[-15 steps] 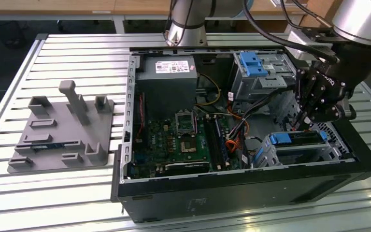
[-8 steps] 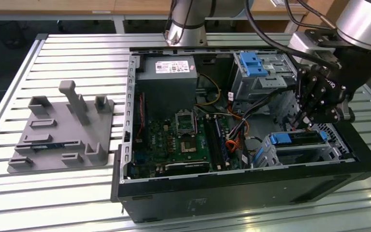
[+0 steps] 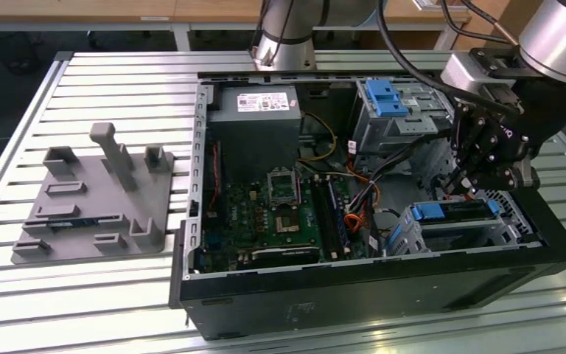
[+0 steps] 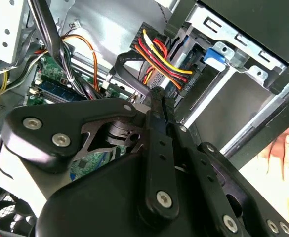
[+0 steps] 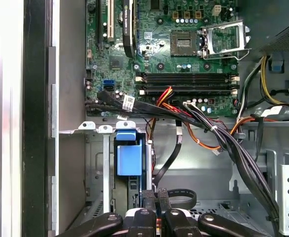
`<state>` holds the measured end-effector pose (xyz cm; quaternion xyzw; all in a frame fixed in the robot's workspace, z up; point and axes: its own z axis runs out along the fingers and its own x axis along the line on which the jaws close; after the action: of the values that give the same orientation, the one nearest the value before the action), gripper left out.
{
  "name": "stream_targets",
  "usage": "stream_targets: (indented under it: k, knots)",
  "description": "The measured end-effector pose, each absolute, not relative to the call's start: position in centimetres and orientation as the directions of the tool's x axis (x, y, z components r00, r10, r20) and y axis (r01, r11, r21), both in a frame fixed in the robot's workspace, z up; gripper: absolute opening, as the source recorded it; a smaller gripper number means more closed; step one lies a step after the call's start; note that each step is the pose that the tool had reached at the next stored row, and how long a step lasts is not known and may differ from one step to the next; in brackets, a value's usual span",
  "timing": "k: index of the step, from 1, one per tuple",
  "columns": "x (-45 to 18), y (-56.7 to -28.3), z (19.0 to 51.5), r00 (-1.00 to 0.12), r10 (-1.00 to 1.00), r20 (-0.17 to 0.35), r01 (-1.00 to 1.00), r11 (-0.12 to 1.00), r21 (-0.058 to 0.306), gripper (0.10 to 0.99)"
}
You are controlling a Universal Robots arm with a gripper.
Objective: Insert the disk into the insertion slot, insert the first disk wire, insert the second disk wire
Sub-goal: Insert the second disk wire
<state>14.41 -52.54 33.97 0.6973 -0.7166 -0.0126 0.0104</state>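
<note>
The disk (image 3: pixel 450 212), black in its bright blue frame, lies inside the insertion slot (image 3: pixel 504 230) at the case's front corner on the exterior view's right. The wrist views show its blue frame end (image 5: pixel 129 154) (image 4: pixel 215 55). My gripper (image 3: pixel 463 190) hangs just behind the disk, its fingers together (image 5: pixel 156 193) (image 4: pixel 157 96) on the end of a flat black disk wire (image 4: pixel 128 69) that loops away (image 5: pixel 175 154). A connector with red, yellow and orange wires (image 4: pixel 159 49) sits at the disk's back; I cannot tell whether it is seated.
The open computer case (image 3: pixel 382 295) holds the motherboard (image 3: pixel 283 214), a power supply (image 3: pixel 256 103) and a taller blue-latched cage (image 3: pixel 388 97). Loose cable bundles (image 5: pixel 223 136) cross beside the slot. A grey fixture (image 3: pixel 96 199) lies on the exterior view's left. A person's hand (image 4: pixel 282 165) is outside the case wall.
</note>
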Motion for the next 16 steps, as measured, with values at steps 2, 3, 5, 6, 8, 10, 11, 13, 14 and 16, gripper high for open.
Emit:
stream_targets:
  k: [2,3,5,6,8,10,11,13,14,16]
  knots:
    - [14.41,-52.54,33.97,-0.027,-1.0,-0.003,-0.999,0.027,0.033,0.145]
    - [14.41,-52.54,33.97,-0.027,-1.0,-0.003,-0.999,0.027,0.033,0.145]
    - [14.41,-52.54,33.97,-0.027,-1.0,-0.003,-0.999,0.027,0.033,0.145]
    - [14.41,-52.54,33.97,-0.027,-1.0,-0.003,-0.999,0.027,0.033,0.145]
    - [14.41,-52.61,33.97,-0.027,-1.0,-0.004,-0.999,0.027,0.033,0.145]
    - [14.42,-52.77,33.97,-0.027,-1.0,-0.006,-0.999,0.027,0.033,0.145]
    - [14.42,-52.89,33.97,-0.027,-1.0,-0.006,-0.999,0.027,0.033,0.145]
    - [14.43,-53.13,33.97,-0.027,-1.0,-0.008,-0.999,0.027,0.033,0.145]
    - [14.43,-53.24,33.97,-0.027,-1.0,-0.009,-0.999,0.027,0.033,0.145]
    - [14.45,-53.44,33.97,-0.028,-1.0,-0.009,-0.999,0.027,0.033,0.145]
